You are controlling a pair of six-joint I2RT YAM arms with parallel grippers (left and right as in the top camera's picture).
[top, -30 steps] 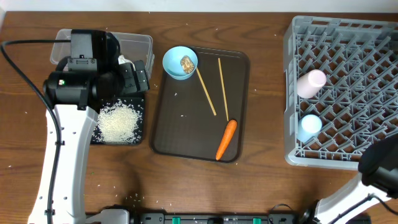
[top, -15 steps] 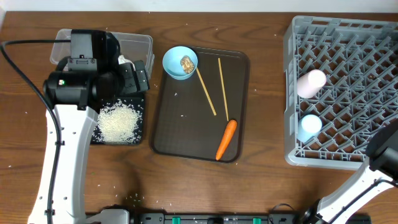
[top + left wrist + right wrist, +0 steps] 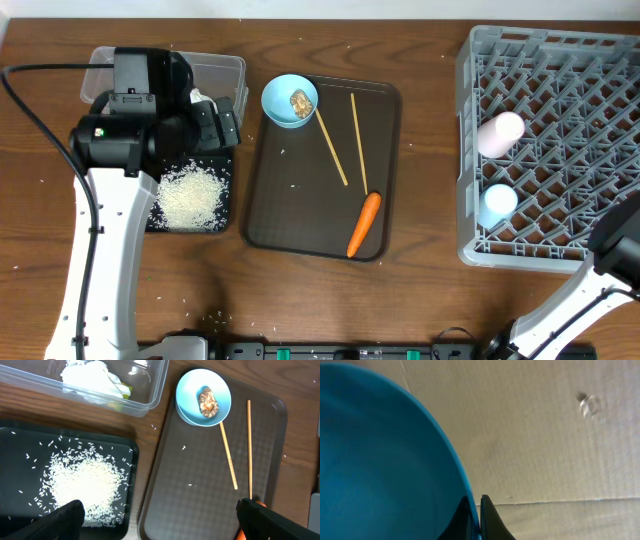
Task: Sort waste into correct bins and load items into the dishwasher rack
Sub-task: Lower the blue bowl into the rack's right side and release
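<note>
blue fills the left part of the right wrist view, where we see the right gripper (image 3: 474,502) pinched narrow on the rim of the large blue bowl (image 3: 380,460). the left gripper (image 3: 157,517) hangs spread wide and holds nothing, above the black tray (image 3: 15,435) of white rice (image 3: 85,485) and the brown serving tray (image 3: 200,505). tissue (image 3: 92,375) lies in the clear tub (image 3: 152,390). the small light-blue bowl (image 3: 192,405) holds a brown lump (image 3: 207,401); the chopsticks (image 3: 248,445) and carrot (image 3: 363,224) lie on the brown serving tray. a pink cup (image 3: 500,133) and a light-blue cup (image 3: 496,204) sit in the grey rack (image 3: 560,60)
</note>
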